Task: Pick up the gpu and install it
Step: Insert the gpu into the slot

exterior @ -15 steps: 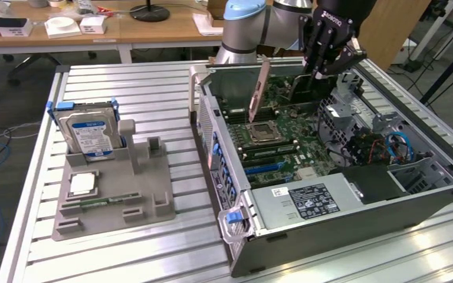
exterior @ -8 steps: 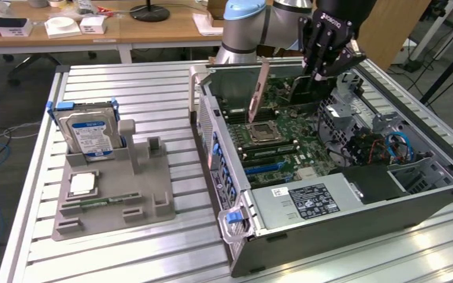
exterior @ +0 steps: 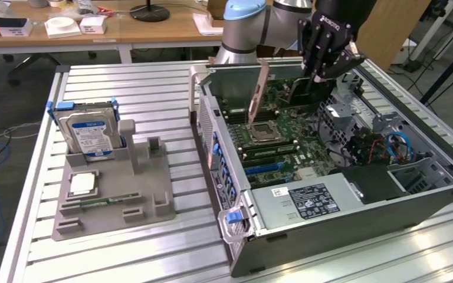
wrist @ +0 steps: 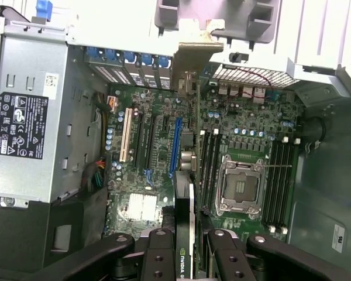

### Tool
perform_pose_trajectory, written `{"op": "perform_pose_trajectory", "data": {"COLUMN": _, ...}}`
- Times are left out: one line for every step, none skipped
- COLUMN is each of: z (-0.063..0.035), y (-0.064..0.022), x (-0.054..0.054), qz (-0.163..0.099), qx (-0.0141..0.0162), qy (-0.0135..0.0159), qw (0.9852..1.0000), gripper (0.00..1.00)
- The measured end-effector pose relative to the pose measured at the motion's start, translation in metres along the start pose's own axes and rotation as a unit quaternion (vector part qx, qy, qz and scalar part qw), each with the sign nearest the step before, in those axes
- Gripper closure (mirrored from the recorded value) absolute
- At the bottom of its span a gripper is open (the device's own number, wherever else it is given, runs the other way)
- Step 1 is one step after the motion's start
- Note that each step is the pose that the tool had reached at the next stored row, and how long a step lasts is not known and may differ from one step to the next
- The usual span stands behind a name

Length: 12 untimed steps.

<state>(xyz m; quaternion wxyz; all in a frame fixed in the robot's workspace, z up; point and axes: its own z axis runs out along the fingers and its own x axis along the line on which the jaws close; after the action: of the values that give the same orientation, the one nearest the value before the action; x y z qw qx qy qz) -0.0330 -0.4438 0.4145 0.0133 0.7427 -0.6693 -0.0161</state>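
Note:
My gripper is shut on the gpu and holds it on edge above the motherboard inside the open computer case. The card's metal bracket hangs down at the case's back wall. In the wrist view the gpu shows edge-on between the two black fingers, running up to its bracket. It hovers beside a blue slot and the memory slots next to the CPU socket. Whether the card touches a slot I cannot tell.
A silver power supply fills the case's near end. At the exterior view's left, a grey holder carries a hard drive standing upright, a processor chip and a memory stick. Cables lie by the drive bays.

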Motion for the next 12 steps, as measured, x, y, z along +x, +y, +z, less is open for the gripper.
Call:
{"op": "perform_pose_trajectory", "data": {"z": 0.0001, "y": 0.0000, "x": 0.0000, "qz": 0.000, "qx": 0.0000, "qy": 0.0000, "qw": 1.0000, "gripper": 0.74}}
{"op": "perform_pose_trajectory", "data": {"z": 0.0002, "y": 0.0000, "x": 0.0000, "qz": 0.000, "qx": 0.0000, "qy": 0.0001, "qw": 1.0000, "gripper": 0.74}}
{"op": "perform_pose_trajectory", "data": {"z": 0.0003, "y": 0.0000, "x": 0.0000, "qz": 0.000, "qx": 0.0000, "qy": 0.0000, "qw": 1.0000, "gripper": 0.74}}
{"op": "perform_pose_trajectory", "data": {"z": 0.0004, "y": 0.0000, "x": 0.0000, "qz": 0.000, "qx": 0.0000, "qy": 0.0000, "qw": 1.0000, "gripper": 0.74}}
{"op": "perform_pose_trajectory", "data": {"z": 0.0006, "y": 0.0000, "x": 0.0000, "qz": 0.000, "qx": 0.0000, "qy": 0.0000, "qw": 1.0000, "gripper": 0.74}}
{"op": "perform_pose_trajectory", "data": {"z": 0.0008, "y": 0.0000, "x": 0.0000, "qz": 0.000, "qx": 0.0000, "qy": -0.0001, "qw": 1.0000, "gripper": 0.74}}
{"op": "perform_pose_trajectory", "data": {"z": 0.0012, "y": -0.0001, "x": 0.0000, "qz": 0.000, "qx": 0.0001, "qy": -0.0002, "qw": 1.0000, "gripper": 0.74}}
{"op": "perform_pose_trajectory", "data": {"z": 0.0016, "y": -0.0001, "x": 0.0000, "qz": 0.000, "qx": 0.0001, "qy": -0.0001, "qw": 1.0000, "gripper": 0.74}}
{"op": "perform_pose_trajectory", "data": {"z": 0.0020, "y": -0.0001, "x": 0.0000, "qz": 0.001, "qx": 0.0000, "qy": -0.0001, "qw": 1.0000, "gripper": 0.74}}
{"op": "perform_pose_trajectory", "data": {"z": 0.0025, "y": -0.0001, "x": 0.0000, "qz": 0.003, "qx": 0.0001, "qy": -0.0002, "qw": 1.0000, "gripper": 0.74}}
{"op": "perform_pose_trajectory", "data": {"z": 0.0031, "y": -0.0001, "x": 0.0000, "qz": 0.005, "qx": 0.0001, "qy": -0.0003, "qw": 1.0000, "gripper": 0.74}}
{"op": "perform_pose_trajectory", "data": {"z": 0.0036, "y": -0.0001, "x": 0.0000, "qz": 0.007, "qx": 0.0001, "qy": -0.0003, "qw": 1.0000, "gripper": 0.74}}
